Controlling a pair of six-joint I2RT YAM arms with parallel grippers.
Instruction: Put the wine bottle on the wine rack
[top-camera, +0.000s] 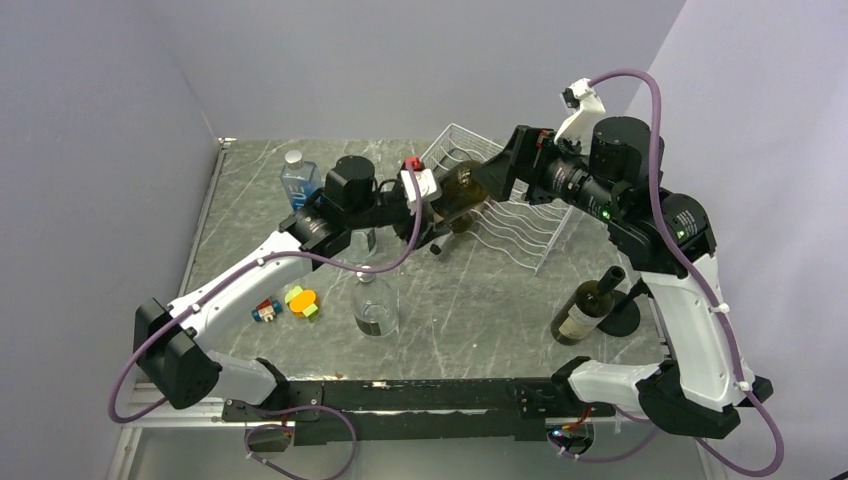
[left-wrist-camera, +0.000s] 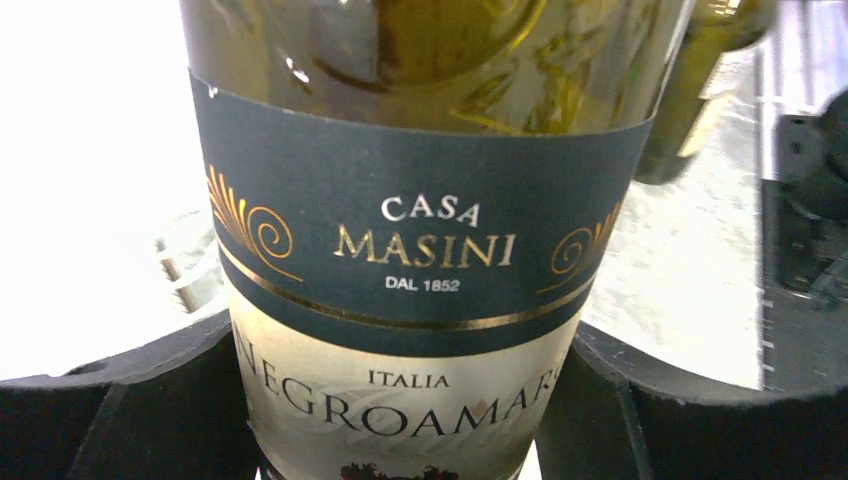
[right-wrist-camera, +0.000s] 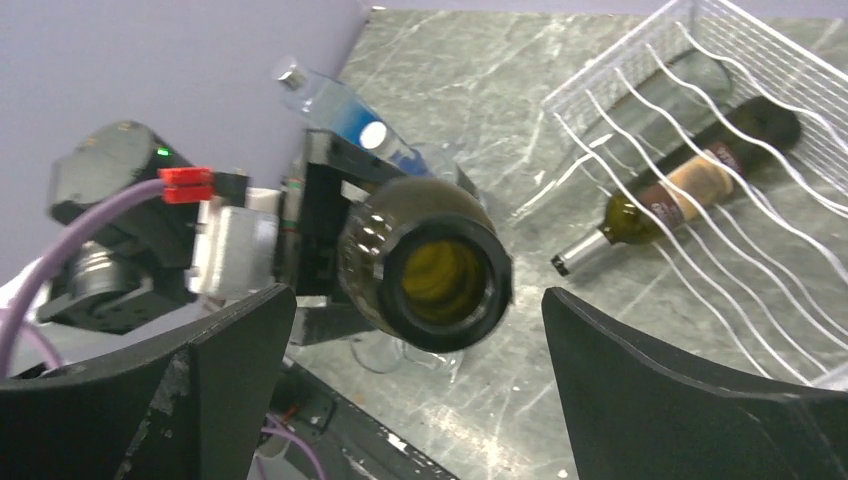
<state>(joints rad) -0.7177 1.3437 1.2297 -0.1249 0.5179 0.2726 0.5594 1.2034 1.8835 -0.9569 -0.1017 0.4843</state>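
**Position.** The wine bottle (top-camera: 462, 192) is held off the table at the 9 o'clock edge of the wine rack (top-camera: 520, 215), with its neck pointing at the right arm.

**Grip.** The left gripper (left-wrist-camera: 410, 410) is clamped across the labelled body, both pads against the paper. The right gripper (right-wrist-camera: 418, 295) stands spread wide around the neck and does not touch it.

**Handling.** The bottle is rigid, breakable glass, slick away from the label. It is probably empty (light passes through the green wall), so it should be fairly light but base-heavy. Hold it on the label band, as now.

**Clearance.** The rack's wire rim lies at 3 o'clock of the neck, so the bottle must clear it before lowering into a groove. Another bottle (right-wrist-camera: 690, 180) shows through the wires (in or under the rack, cannot tell). A clear bottle (top-camera: 375, 305) stands at 7 o'clock, and open table lies at 5 o'clock.
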